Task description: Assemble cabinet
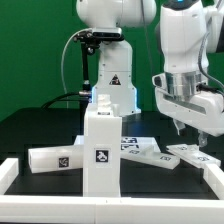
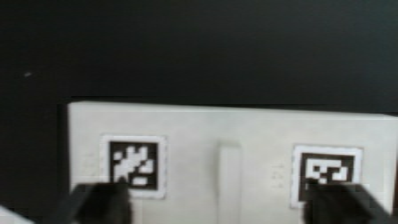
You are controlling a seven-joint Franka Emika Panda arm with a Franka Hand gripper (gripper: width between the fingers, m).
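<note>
While the upright cabinet body is standing near centre, the gripper is hovering at the exterior view's right over a flat tagged cabinet panel, fingers spreading wide, gripping nothing.

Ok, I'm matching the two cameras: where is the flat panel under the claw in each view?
Exterior view: the panel lies flat at the exterior view's right, just below the claw.
Wrist view: the panel fills much of the picture, with two tags showing.
Shared landmark: the claw, which is over the panel in both views.
</note>
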